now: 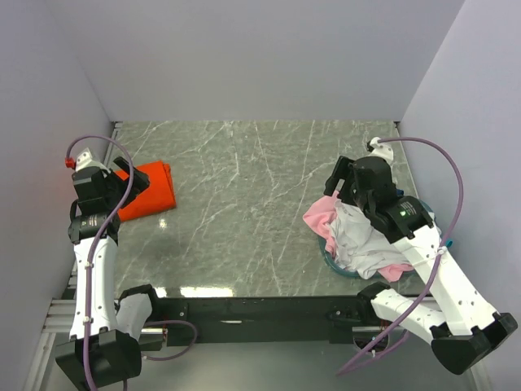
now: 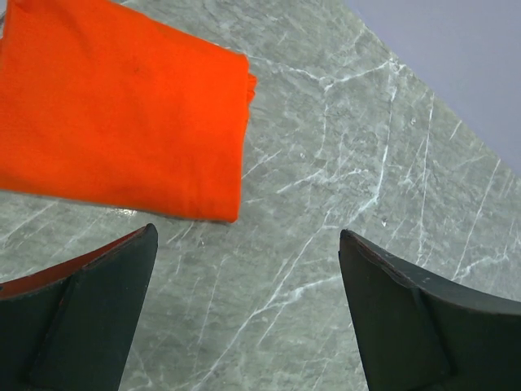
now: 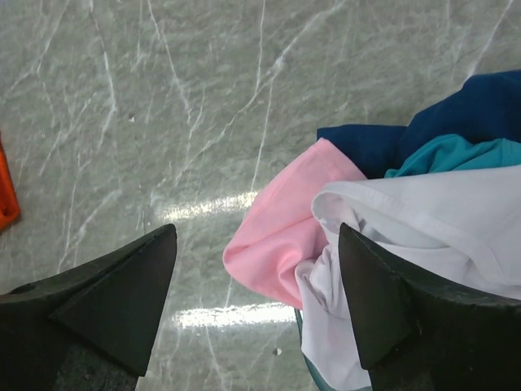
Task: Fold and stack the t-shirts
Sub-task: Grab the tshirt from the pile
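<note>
**A:** What is on the left?

**B:** The left arm (image 1: 91, 269) rises along the left edge of the grey-green marbled counter (image 1: 244, 179). The left fingers (image 2: 89, 309) are spread wide with nothing between them, hanging over bare stone.

**A:** Is there a shirt there?

**B:** Yes, a bright orange cotton t-shirt (image 1: 146, 191), folded into a flat rectangle. It lies on the left part of the counter, just beyond the fingertips and apart from them. In the top view the wrist covers its near corner.

**A:** And the middle?

**B:** Veined stone, with a strip of glare near the front edge.

**A:** What about the right side?

**B:** A heap of unfolded clothes sits in a translucent teal plastic basket (image 1: 329, 261) at the right edge of the counter. A soft pink t-shirt (image 3: 277, 236) spills over the basket's left rim toward the stone. A crumpled white t-shirt (image 3: 407, 212) lies on top of the heap, and a teal t-shirt (image 3: 444, 151) peeks out behind it. A dark navy cloth (image 3: 456, 106) is farthest back, and I cannot tell what garment it is.

**A:** And the right arm (image 1: 431, 261)?

**B:** It leans over the basket. The right fingers (image 3: 106, 309) are wide apart and hold nothing. They hang over the heap's left edge, one above stone and the other above the white shirt. Whether that second finger touches the cloth, I cannot tell.
</note>
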`<state>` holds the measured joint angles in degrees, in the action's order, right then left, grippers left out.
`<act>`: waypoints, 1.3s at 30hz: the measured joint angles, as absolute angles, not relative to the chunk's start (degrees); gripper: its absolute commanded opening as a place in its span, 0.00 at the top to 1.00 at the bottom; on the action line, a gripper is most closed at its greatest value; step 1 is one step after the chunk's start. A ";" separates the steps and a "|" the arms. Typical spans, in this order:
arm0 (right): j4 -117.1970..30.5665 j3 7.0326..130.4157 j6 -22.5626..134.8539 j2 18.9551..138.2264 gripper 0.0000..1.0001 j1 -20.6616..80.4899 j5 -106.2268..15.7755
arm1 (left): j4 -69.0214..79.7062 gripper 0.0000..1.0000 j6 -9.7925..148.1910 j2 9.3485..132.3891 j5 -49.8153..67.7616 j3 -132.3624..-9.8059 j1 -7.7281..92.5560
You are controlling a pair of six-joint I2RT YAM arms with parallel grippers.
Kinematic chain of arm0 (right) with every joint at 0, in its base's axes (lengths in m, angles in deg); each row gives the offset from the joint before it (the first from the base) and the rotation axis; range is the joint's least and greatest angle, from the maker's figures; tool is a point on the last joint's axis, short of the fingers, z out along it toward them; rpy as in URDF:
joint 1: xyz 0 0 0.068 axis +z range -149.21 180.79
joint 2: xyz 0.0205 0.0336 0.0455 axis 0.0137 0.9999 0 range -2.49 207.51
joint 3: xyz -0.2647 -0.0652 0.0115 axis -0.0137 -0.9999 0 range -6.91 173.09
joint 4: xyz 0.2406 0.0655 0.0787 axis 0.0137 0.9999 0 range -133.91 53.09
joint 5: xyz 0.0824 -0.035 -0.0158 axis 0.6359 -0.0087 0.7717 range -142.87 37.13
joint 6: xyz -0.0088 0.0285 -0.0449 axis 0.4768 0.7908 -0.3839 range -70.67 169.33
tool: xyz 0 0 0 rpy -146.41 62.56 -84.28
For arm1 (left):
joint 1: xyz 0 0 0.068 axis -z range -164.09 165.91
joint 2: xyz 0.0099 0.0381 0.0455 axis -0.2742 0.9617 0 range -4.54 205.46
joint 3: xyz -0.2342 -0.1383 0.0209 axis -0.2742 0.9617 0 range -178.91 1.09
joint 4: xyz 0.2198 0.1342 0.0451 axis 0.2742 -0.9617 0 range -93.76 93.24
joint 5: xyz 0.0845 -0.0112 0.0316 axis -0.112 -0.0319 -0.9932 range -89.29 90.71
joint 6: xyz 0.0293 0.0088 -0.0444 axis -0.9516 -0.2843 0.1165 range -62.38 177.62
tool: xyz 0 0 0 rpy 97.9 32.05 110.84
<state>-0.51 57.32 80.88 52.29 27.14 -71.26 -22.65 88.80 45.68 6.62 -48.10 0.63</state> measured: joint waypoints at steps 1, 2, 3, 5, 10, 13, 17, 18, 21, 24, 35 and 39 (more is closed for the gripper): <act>-0.80 57.29 80.75 52.29 0.14 26.98 -71.52 | -22.61 0.01 88.89 45.66 6.41 -48.10 0.63; -1.10 57.25 80.71 52.29 0.13 26.81 -71.74 | -22.63 0.00 88.95 45.66 6.14 -48.10 0.63; -1.34 57.23 80.62 52.29 0.14 26.65 -71.85 | -22.63 0.01 88.97 45.66 5.77 -48.10 0.63; -2.26 56.90 80.53 52.29 0.13 26.39 -72.07 | -22.63 0.00 89.00 45.66 5.33 -48.10 0.63; -3.05 55.39 80.62 52.38 0.13 25.67 -72.37 | -22.52 0.01 89.39 45.68 5.33 -48.10 0.63; -3.14 55.17 81.49 52.73 0.13 23.46 -72.11 | -21.80 0.01 90.46 45.72 5.44 -48.10 0.63; -2.68 53.10 83.59 52.78 0.13 17.74 -71.78 | -20.99 0.00 91.90 46.51 5.40 -48.10 0.63; -2.24 52.27 84.23 52.78 0.13 16.16 -71.72 | -20.97 0.00 92.01 46.84 5.40 -48.10 0.63; -0.69 49.60 85.56 52.80 0.13 11.25 -70.78 | -20.97 0.01 92.27 48.04 5.40 -48.10 0.63; 0.69 46.89 86.72 52.80 0.13 7.62 -69.27 | -20.79 0.01 92.27 48.96 5.42 -48.10 0.63; 0.54 37.03 92.20 53.98 0.21 5.24 -63.85 | -20.01 0.03 92.30 51.67 5.95 -48.10 0.63; -0.60 35.85 92.84 55.53 0.39 5.21 -63.65 | -20.14 0.02 92.27 51.54 5.88 -48.10 0.63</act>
<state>-0.60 35.85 92.84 55.53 5.21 -63.65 -20.14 92.27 51.54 5.88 -48.10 0.63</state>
